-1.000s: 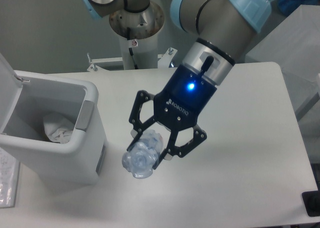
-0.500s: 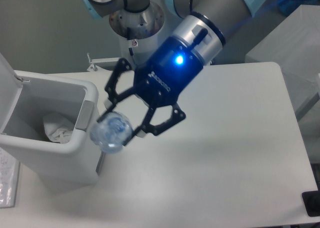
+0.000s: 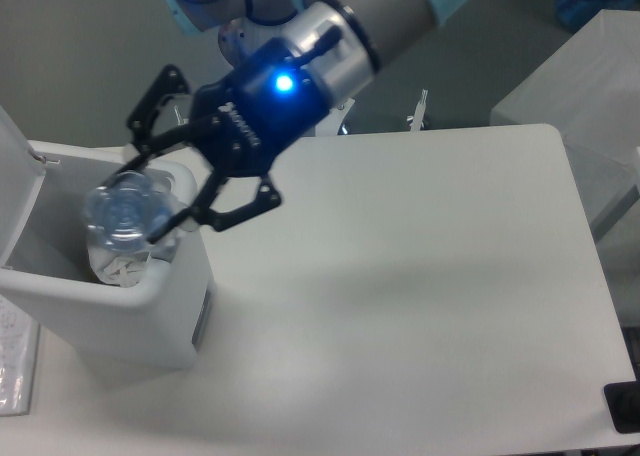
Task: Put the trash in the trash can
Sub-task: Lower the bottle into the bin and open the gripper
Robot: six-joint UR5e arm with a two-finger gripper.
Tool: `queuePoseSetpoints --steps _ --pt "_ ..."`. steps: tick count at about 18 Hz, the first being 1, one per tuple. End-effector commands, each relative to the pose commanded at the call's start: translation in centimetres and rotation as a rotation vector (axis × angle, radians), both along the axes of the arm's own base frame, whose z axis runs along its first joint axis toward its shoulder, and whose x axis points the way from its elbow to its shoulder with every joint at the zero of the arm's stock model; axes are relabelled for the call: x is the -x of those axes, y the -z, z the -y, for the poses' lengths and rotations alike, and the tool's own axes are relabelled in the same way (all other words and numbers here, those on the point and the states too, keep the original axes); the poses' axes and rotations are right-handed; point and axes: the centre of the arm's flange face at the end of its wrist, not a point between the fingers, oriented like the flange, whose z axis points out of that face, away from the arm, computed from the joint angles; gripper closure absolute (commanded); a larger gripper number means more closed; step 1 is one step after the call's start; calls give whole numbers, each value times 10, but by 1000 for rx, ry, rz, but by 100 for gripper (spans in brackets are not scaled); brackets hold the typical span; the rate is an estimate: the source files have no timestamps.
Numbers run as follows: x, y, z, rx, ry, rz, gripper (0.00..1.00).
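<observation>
Fixed camera, oblique view from above. The gripper [image 3: 150,191] is shown over the open trash can [image 3: 185,306], its fingers [image 3: 175,223] closed on the crushed clear bottle [image 3: 125,211], which is held between them and seen end-on. The bottle is poised above the bin's opening, toward the rim nearer the arm. Directly beneath the fingers, inside the bin, the crumpled white wad [image 3: 112,269] is partly visible (most of it is masked by the held bottle). The hinged lid [image 3: 15,191] stands raised on the far side of the fingers, at the left edge of the picture. The white tabletop [image 3: 430,276] extends on the arm's side of the fingers and bears nothing in the area shown.

Judged stage: the first item is already deposited; release of the second is pending.

Foreseeable faults: because the bottle hangs near the rim rather than over the middle of the opening, a release here could let it strike the rim's edge and bounce out onto the tabletop. The outer finger link lies close to the rim, so further descent could cause contact with it. A light, springy bottle could also cling briefly to one pad and fall off-line.
</observation>
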Motion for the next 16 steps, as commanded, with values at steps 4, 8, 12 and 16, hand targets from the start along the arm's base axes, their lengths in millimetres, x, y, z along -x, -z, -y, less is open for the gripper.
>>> queuePoseSetpoints --steps 4,8,12,16 --pt "-13 8 -1 8 17 3 44" --pt "-32 25 -5 -25 57 -61 43" --pt "-55 48 7 -82 115 -156 38" --pt "-62 54 15 -99 128 -183 8"
